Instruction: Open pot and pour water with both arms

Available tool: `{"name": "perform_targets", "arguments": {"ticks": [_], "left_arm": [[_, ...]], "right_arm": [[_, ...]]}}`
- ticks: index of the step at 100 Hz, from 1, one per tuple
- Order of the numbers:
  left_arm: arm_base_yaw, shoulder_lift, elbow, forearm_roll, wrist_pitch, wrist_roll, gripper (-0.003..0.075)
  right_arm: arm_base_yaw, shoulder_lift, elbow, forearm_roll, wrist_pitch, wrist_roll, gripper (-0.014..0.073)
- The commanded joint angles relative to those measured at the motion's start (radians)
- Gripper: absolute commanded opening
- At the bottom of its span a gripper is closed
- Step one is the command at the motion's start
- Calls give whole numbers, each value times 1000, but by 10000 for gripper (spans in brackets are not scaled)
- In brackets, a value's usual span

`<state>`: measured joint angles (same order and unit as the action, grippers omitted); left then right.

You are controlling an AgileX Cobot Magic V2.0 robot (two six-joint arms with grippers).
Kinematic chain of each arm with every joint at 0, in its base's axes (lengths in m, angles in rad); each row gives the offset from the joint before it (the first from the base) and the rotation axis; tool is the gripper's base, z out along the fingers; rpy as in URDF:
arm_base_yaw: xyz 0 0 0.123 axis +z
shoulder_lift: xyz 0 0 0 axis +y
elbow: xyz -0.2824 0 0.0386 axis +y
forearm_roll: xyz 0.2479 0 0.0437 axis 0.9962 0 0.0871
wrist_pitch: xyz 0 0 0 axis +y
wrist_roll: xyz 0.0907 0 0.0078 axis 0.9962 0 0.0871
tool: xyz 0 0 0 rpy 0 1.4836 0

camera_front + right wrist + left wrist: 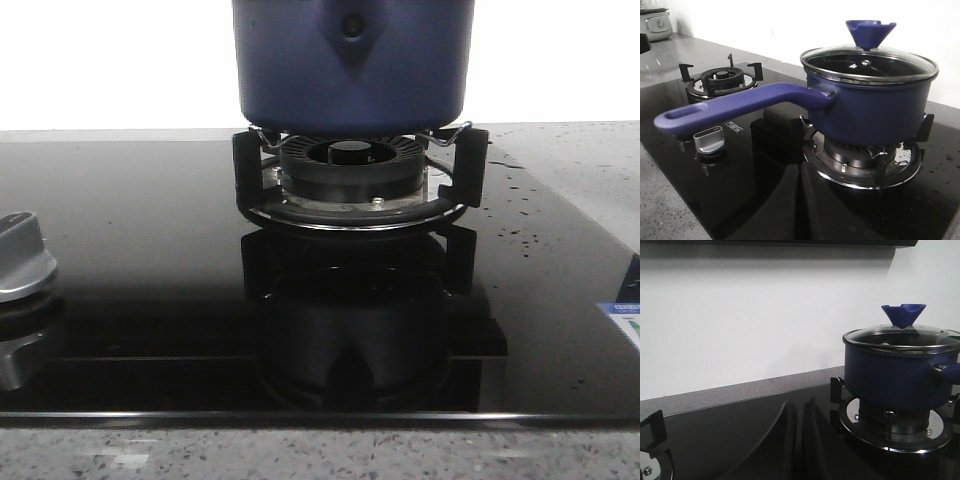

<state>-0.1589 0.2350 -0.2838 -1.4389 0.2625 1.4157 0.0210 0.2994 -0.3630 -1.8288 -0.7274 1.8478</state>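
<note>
The dark navy-blue pot (350,60) stands on the burner grate (350,175), and only its lower body with the shield-shaped bracket shows in the front view. In the left wrist view the pot (895,372) carries a glass lid (902,337) with a blue funnel-shaped knob (903,314). In the right wrist view the pot (875,110), its lid (867,62) and its long blue handle (740,102) show. My left gripper (801,407) is shut and empty, low over the hob, beside the pot. My right gripper (800,167) is shut and empty, short of the burner and below the handle. Neither gripper shows in the front view.
The black glass hob (120,250) lies in a speckled grey counter. A silver control knob (20,255) sits at the front left and also shows in the right wrist view (707,140). A second burner (722,80) stands beyond the handle. A white wall is behind.
</note>
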Motion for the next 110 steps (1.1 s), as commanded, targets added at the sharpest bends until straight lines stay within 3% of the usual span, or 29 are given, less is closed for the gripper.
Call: {"name": "perform_targets", "arguments": {"ticks": [1, 19, 25, 30, 37, 49, 57, 64, 83, 110], "left_arm": [[-1, 7, -27, -31, -14, -11, -20], [-1, 7, -27, -10, -16, -9, -20], [0, 5, -27, 123, -20, -19, -20], [0, 5, -23, 268, -28, -102, -20], [3, 5, -2, 544, -76, -365, -20], [3, -8, 69, 1116, -151, -952, -20], [3, -31, 134, 1337, -219, -1158, -20], [3, -60, 195, 1403, -262, -1227, -20], [39, -176, 322, 1398, -262, -1293, -20], [134, -268, 331, 1388, 29, -1291, -20]], "right_arm": [[-1, 7, -27, -51, 22, 2, -64], [-1, 7, -27, -51, 22, 2, -64], [-1, 7, -27, -51, 22, 2, -64], [-1, 7, -27, -51, 22, 2, -64], [-1, 7, -27, -51, 22, 2, -64], [-1, 7, -27, -51, 22, 2, -64], [-1, 7, -27, -51, 22, 2, -64], [-1, 7, -27, -51, 22, 2, -64], [-1, 7, -27, -51, 23, 2, -64], [-1, 7, -27, -51, 25, 2, -64]]}}
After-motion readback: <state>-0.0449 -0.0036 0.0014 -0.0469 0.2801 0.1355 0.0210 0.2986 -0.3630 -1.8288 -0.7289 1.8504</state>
